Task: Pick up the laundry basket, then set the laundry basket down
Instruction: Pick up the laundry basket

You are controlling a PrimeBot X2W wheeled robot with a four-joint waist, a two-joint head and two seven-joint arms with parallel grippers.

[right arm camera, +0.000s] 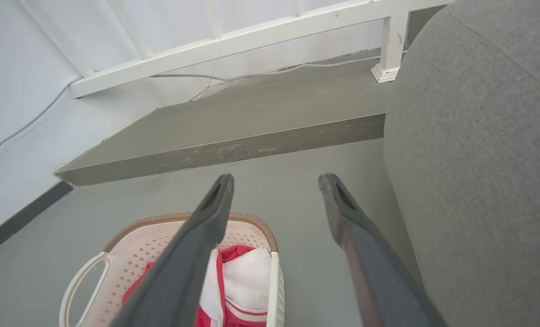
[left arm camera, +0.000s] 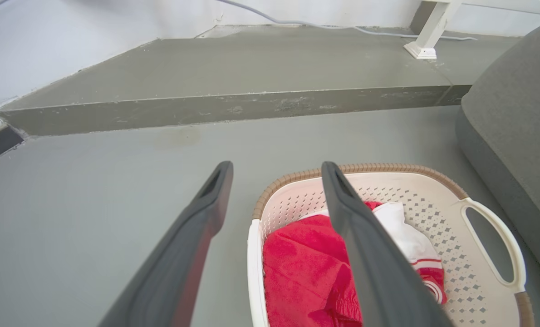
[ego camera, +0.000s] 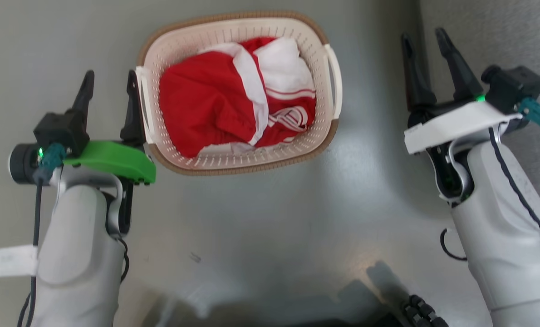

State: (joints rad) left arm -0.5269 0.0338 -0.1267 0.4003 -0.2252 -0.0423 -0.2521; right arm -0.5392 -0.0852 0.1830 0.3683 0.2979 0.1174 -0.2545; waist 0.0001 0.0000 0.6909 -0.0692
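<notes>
A grey floor (ego camera: 270, 236) stretched beneath the robot, with a grey upholstered seat (ego camera: 501, 32) along its right side. The laundry basket (ego camera: 252, 156) stood upright on that floor, ahead of the robot and between its two arms. Its long axis ran across from one arm to the other, slightly askew, with one loop handle facing each side. The basket was cream-white and perforated, with a brown woven-look rim, and was heaped with red and white clothes (ego camera: 206, 104). The left gripper (ego camera: 110, 79) was the nearer, its fingers spread wide and empty. Its inner finger stood just beside the left handle (ego camera: 143, 104), though whether the two touched could not be told. The right gripper (ego camera: 424, 38), likewise parted and holding nothing, hung well apart from the right handle (ego camera: 336, 81), with bare floor between. The basket appeared not yet lifted, and the right arm looked to have the longer reach inward.
</notes>
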